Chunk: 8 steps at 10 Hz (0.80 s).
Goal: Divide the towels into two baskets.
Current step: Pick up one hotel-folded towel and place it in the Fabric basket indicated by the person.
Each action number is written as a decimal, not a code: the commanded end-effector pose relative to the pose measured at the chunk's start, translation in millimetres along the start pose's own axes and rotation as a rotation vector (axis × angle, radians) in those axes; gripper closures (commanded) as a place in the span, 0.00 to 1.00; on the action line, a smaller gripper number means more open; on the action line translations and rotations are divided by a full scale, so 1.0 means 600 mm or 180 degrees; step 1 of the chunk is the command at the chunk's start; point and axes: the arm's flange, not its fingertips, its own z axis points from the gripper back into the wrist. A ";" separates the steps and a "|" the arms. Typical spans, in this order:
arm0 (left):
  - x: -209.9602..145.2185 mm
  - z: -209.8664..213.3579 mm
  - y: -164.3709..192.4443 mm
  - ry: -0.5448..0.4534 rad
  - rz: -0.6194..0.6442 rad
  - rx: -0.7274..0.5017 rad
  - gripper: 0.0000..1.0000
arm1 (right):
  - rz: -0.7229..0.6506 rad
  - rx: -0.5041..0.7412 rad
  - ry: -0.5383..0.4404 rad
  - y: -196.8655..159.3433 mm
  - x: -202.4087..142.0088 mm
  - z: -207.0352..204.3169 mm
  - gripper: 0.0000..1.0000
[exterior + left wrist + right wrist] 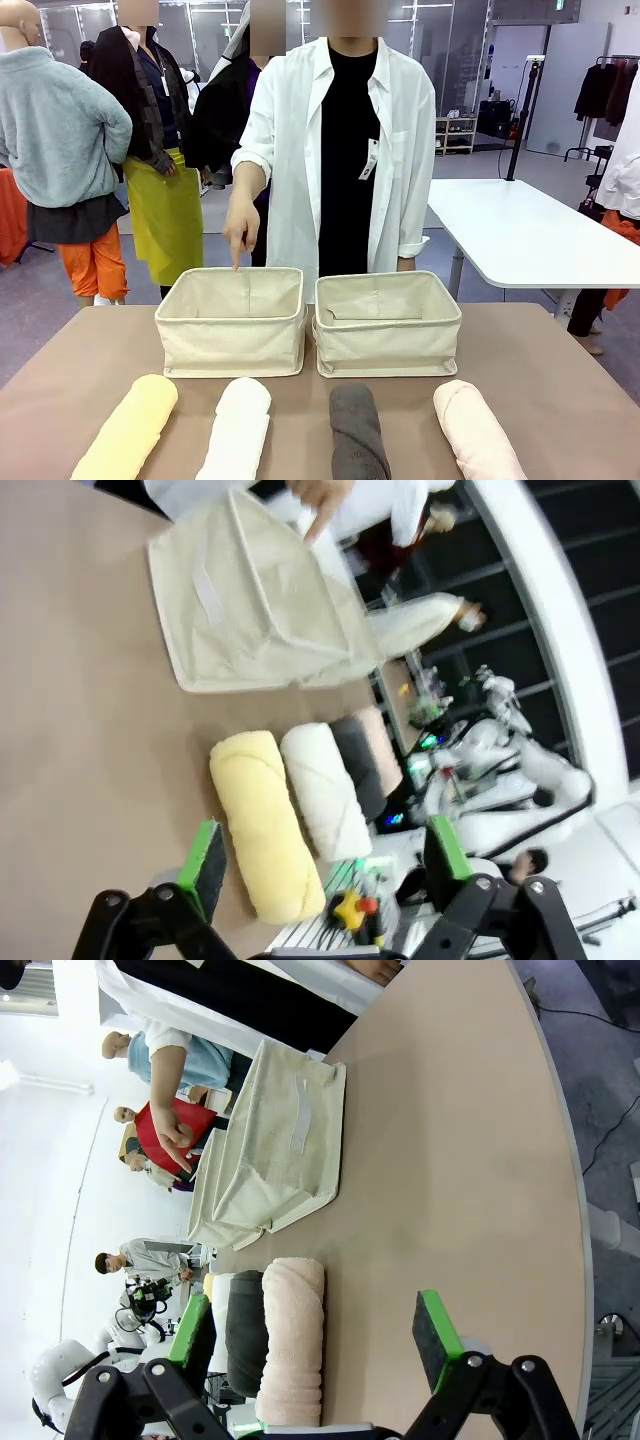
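Observation:
Four rolled towels lie in a row along the table's near edge: pale yellow, white, dark grey and pale pink. Behind them stand two cream canvas baskets, the left basket and the right basket, both with nothing inside. The person's hand points a finger down over the left basket's far rim. My left gripper hangs open off to the left of the yellow towel and white towel. My right gripper stands open off to the right of the pink towel.
The brown table has free room at both sides of the baskets. A white table stands behind at the right. Mannequins stand farther back at the left.

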 end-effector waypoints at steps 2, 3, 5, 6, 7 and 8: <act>0.011 -0.122 -0.103 0.0847 -0.0416 0.0937 0.00 | 0.0005 0.0025 -0.0028 0.003 -0.002 0.001 0.00; 0.003 -0.164 -0.125 0.1097 -0.0539 0.1184 0.00 | 0.0005 0.0025 -0.0028 0.003 -0.002 0.001 0.00; -0.027 -0.243 -0.163 0.1451 -0.0804 0.1738 0.00 | 0.0005 0.0025 -0.0028 0.003 -0.002 0.001 0.00; -0.042 -0.273 -0.168 0.1513 -0.0848 0.2029 0.00 | 0.0005 0.0025 -0.0028 0.003 -0.002 0.001 0.00; -0.058 -0.299 -0.169 0.1661 -0.0846 0.2112 0.00 | 0.0005 0.0025 -0.0028 0.003 -0.002 0.001 0.00; -0.072 -0.321 -0.164 0.1738 -0.0842 0.2299 0.00 | 0.0005 0.0025 -0.0028 0.003 -0.002 0.001 0.00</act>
